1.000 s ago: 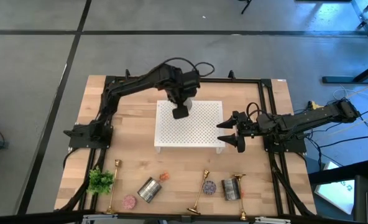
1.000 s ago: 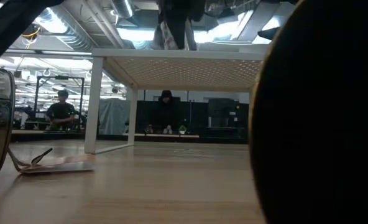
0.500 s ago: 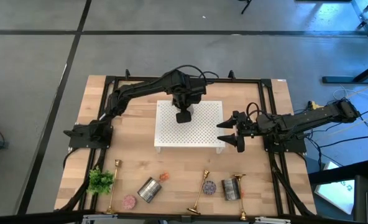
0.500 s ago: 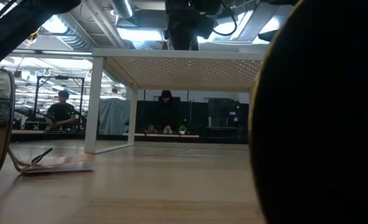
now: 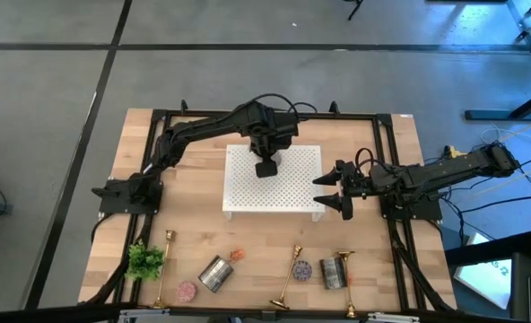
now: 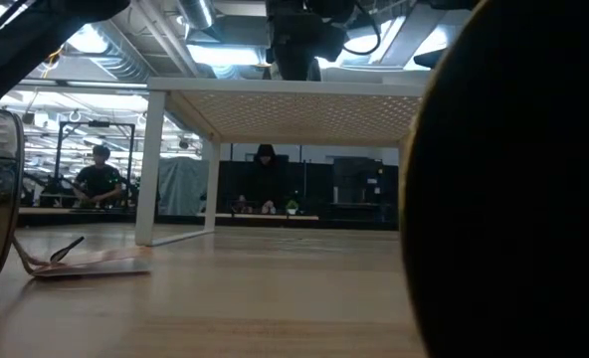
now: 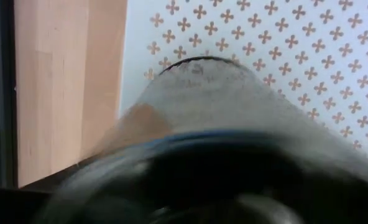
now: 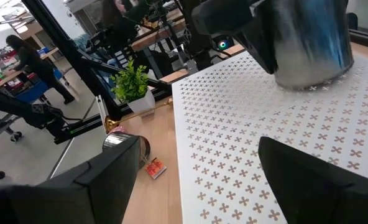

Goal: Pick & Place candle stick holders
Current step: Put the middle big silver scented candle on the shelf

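From the high view, the left gripper [image 5: 265,165] hung over the white perforated shelf [image 5: 292,193] and hid whatever lay beneath it. The right gripper [image 5: 335,190] waited at the shelf's right edge with its claw spread and empty. All three candle stick holders [image 5: 288,276] were well apart from both arms, along the table's near edge. One was by the small plant [image 5: 144,260] and another touched or nearly touched a silver tin [image 5: 331,272]. That crowded one looked likely to drag the tin along if grabbed carelessly.

In the low view, the left gripper sat on top of the shelf. A large dark shape on the right blocked much of the scene, so no holder could be made out.

The left wrist view was filled by a blurred grey cylinder [image 7: 202,106] over the shelf. Whether the claw clamped it or stood free of it could not be told.

The right wrist view showed that cylinder as a tin [image 8: 308,43] standing on the shelf under the left gripper. A sideways pull-away risked toppling it. The slim, shiny holders seemed apt to slip or roll in a loose pinch.
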